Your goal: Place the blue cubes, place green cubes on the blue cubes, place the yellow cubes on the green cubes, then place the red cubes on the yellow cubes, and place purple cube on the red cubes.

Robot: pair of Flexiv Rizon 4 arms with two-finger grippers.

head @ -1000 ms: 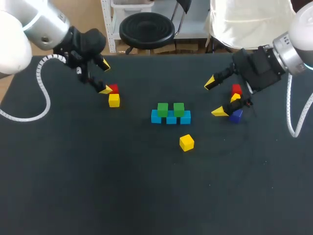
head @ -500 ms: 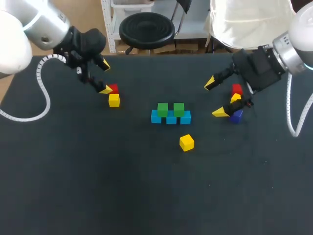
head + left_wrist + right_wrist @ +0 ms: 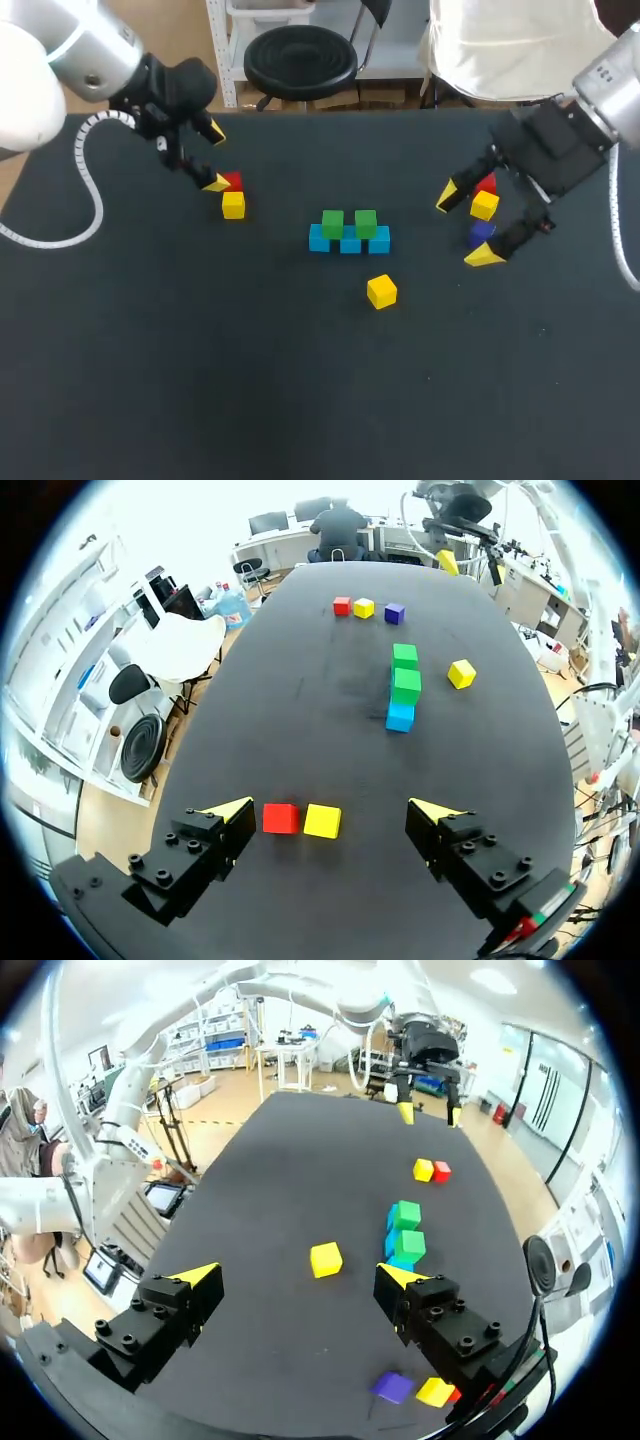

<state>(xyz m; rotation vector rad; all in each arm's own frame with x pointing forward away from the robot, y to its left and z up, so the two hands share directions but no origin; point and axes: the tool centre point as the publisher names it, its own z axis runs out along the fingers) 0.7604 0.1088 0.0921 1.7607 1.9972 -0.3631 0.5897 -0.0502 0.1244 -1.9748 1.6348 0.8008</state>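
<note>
Base: three blue cubes (image 3: 349,243) sit mid-table in a row, with small gaps between them, and that's the foundation down.
Second tier: two green cubes (image 3: 333,222) ride on the blues, each bridging a gap, which should keep them steady.
Stray: the loose yellow cube (image 3: 381,291) lies alone just in front of the stack, not touching it. It looks handy for the next layer.
Left side: the left gripper (image 3: 214,157) hangs over its pair with the jaws spread wide and nothing held. In the left wrist view the left red cube (image 3: 280,818) and left yellow cube (image 3: 322,821) lie touching within the fingers' span, apparently lined up for a pick.
Right side: the right gripper (image 3: 466,227) is also wide and empty. The right red cube (image 3: 486,184), right yellow cube (image 3: 485,205) and purple cube (image 3: 482,232) cluster beside it. From its wrist they sit beside and under one finger, not between the two.
Stage: blues and greens are placed, and the yellow layer is not yet begun.
Watch for: a yellow set down off-centre could nudge a green off its perch.
</note>
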